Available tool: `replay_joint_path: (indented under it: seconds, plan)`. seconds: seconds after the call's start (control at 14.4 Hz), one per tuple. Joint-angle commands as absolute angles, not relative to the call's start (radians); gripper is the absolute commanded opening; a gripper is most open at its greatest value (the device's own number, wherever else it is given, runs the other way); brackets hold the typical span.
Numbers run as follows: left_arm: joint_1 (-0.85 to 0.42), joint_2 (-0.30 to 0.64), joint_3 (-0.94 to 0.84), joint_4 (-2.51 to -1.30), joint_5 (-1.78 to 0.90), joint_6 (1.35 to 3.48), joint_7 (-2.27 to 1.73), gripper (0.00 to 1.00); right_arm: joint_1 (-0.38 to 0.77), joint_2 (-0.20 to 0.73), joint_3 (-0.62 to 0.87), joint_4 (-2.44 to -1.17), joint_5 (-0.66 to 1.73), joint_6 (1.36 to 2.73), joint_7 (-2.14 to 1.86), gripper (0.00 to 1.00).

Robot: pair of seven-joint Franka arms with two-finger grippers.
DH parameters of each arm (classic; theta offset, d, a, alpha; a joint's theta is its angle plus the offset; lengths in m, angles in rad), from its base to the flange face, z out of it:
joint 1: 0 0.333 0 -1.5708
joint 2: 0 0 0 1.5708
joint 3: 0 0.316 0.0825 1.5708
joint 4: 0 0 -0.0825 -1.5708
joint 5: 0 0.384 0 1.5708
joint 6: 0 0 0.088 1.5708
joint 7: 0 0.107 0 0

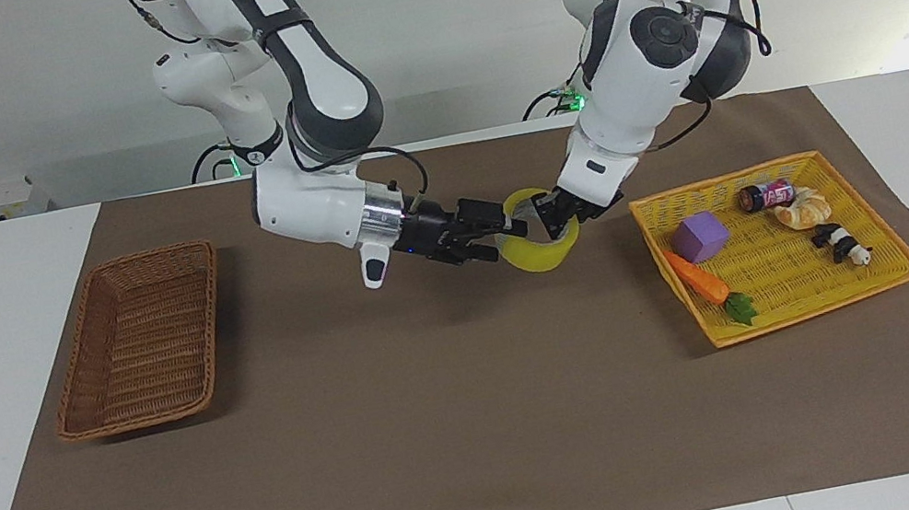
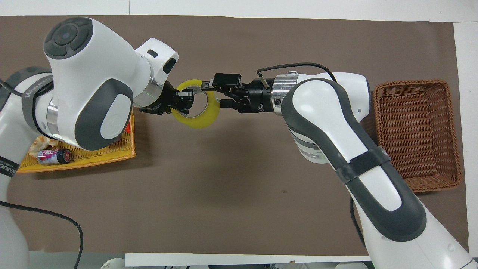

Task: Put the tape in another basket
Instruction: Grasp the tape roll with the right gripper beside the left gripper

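The yellow tape (image 1: 545,255) (image 2: 202,120) hangs in the air over the brown mat, between the two arms. My left gripper (image 1: 553,219) (image 2: 184,103) is shut on the ring's wall, on the side toward the left arm's end. From the other end, my right gripper (image 1: 508,235) (image 2: 213,93) stands open at the tape's rim, with one finger over the ring and one beside it. Whether these fingers touch the tape I cannot tell. The brown wicker basket (image 1: 137,258) (image 2: 410,82) sits empty at the right arm's end of the table.
A bright yellow flat tray (image 1: 722,181) (image 2: 93,157) lies at the left arm's end. It holds a purple block (image 1: 699,237), a toy carrot (image 1: 699,277), a small bottle (image 1: 767,195) (image 2: 54,156), a bread roll (image 1: 804,209) and a panda figure (image 1: 840,242).
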State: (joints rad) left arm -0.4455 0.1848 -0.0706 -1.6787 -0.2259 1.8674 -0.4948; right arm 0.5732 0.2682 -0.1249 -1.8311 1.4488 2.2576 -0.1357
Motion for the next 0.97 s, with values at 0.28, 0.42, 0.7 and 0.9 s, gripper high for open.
replay_joint_path:
  seconds: [0.28, 0.42, 0.7, 0.9]
  plan:
    - [-0.459, 0.150, -0.057, -1.698, -0.232, 1.858, -0.503, 0.00, 0.581, 0.235, -0.127, -1.881, 1.471, 2.270, -0.170, 0.93]
    - [-0.459, 0.150, -0.057, -1.697, -0.232, 1.858, -0.505, 0.00, 0.581, 0.235, -0.127, -1.881, 1.471, 2.270, -0.173, 0.87]
    - [-0.459, 0.150, -0.057, -1.698, -0.232, 1.859, -0.505, 0.00, 0.583, 0.233, -0.126, -1.881, 1.468, 2.263, -0.166, 0.54]
    - [-0.459, 0.150, -0.057, -1.698, -0.232, 1.858, -0.505, 0.01, 0.601, 0.233, -0.126, -1.881, 1.468, 2.267, -0.164, 0.20]
